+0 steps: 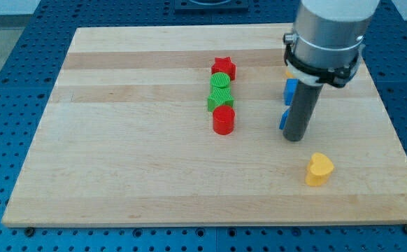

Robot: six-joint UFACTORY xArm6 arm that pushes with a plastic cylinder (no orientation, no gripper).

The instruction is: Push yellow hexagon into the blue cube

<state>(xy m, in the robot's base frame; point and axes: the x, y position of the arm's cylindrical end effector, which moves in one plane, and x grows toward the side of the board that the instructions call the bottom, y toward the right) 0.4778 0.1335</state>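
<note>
On the tabletop, middle: four blocks stand in a line running 12 to 6 o'clock, each touching or just beside the next.
Line, from 12 o'clock: red star, green cylinder, a green block that looks star-shaped, red cylinder.
Line from my tip: well apart, at about 9 to 10 o'clock.
Arm: the grey body enters from 12 o'clock on the view's right and ends in a dark rod.
My tip: down at the tabletop, touching no block that I can make out.
Hand: a plain rod stands in its place, so spread or pressed together cannot be told; it holds nothing.
Blue blocks: two blue pieces show at the rod's left edge, the upper blue piece at 12 o'clock of my tip, the lower blue piece at 11 o'clock, just beside the rod.
Blue shapes: mostly hidden by the rod; which one is the cube cannot be told.
Yellow sliver: peeks out under the arm, just at 12 o'clock of the upper blue piece; its shape is hidden, so whether it is the hexagon cannot be told.
Yellow heart: alone near 5 o'clock of my tip, apart from it and from the blue pieces.
In the way: between my tip and the yellow heart the wood is bare.
Cut off: the arm's top leaves the view.
</note>
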